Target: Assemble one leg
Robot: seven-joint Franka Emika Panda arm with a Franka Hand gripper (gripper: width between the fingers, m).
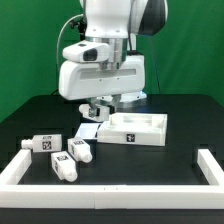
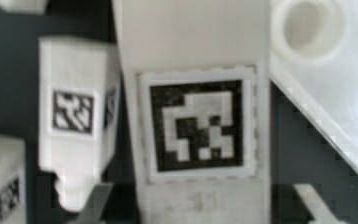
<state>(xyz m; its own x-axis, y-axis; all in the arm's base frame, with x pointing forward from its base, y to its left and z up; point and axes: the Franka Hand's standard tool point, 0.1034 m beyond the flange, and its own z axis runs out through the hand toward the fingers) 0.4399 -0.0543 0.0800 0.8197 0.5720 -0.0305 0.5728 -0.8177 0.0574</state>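
Observation:
My gripper [image 1: 98, 108] hangs under the arm, just off the white tray-like piece [image 1: 150, 135] on the exterior view's left. It is shut on one leg [image 1: 88, 128], a white post that slants down beside the tray's corner. In the wrist view this leg [image 2: 194, 60] fills the middle with its black-and-white tag facing the camera. Its near end sits between the two fingers of the gripper [image 2: 206, 200]. The tray-like piece [image 2: 327, 90] lies close alongside, with a round hole in its corner.
Three more legs lie on the black table toward the exterior view's left [image 1: 40, 143], [image 1: 80, 150], [image 1: 63, 165]; one of them [image 2: 78, 100] is right beside the held leg. White rails [image 1: 20, 170], [image 1: 207, 165] border the table's front corners.

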